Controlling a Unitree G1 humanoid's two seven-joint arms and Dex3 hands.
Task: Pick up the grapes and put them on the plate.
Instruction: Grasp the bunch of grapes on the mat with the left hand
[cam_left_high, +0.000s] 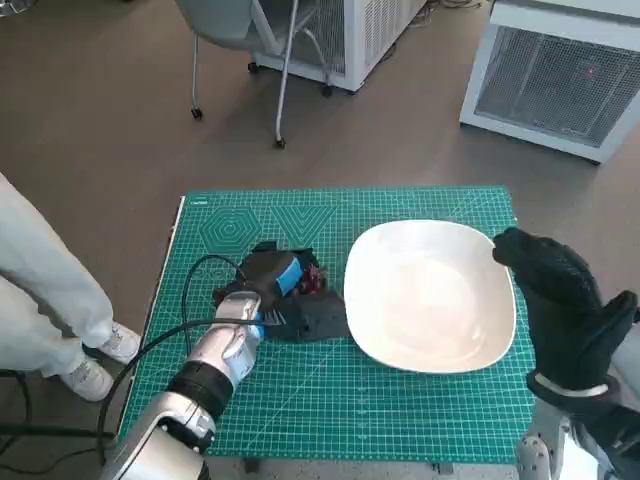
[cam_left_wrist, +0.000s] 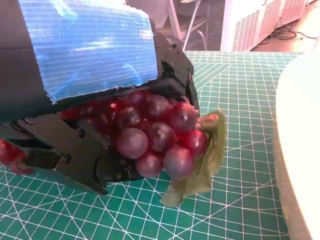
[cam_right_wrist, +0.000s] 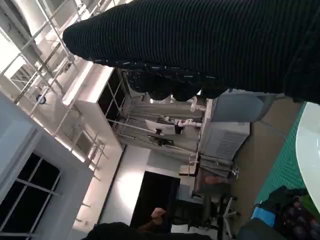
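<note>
Left of centre in the head view, the left hand (cam_left_high: 272, 290) lies low over the green cutting mat (cam_left_high: 420, 420), its blue-taped back turned up and its black fingers (cam_left_wrist: 75, 155) wrapped around the bunch of red grapes (cam_left_wrist: 155, 137). The left wrist view shows why it sits this way: the fingers come in from both sides and cage the cluster, which appears to rest on or just above the mat, so the hold looks like a grip taken from the side before any lift. A limp green leaf (cam_left_wrist: 202, 165) hangs from the exposed side of the bunch, toward the plate, and droops to the mat.

The white plate (cam_left_high: 480, 345) fills the centre-right of the head view, just beside the left hand, so the carry should be short. Its rim shows as a pale edge at the right of the left wrist view, with a strip of mat between it and the grapes.

The right hand (cam_left_high: 560, 300), in its knitted glove, stands at the right edge of the plate, raised and holding nothing; whether its fingers are spread or curled I cannot tell. It seems kept aside, out of the path. A person's pale trouser leg (cam_left_high: 40, 290) and shoes show at the left edge.
</note>
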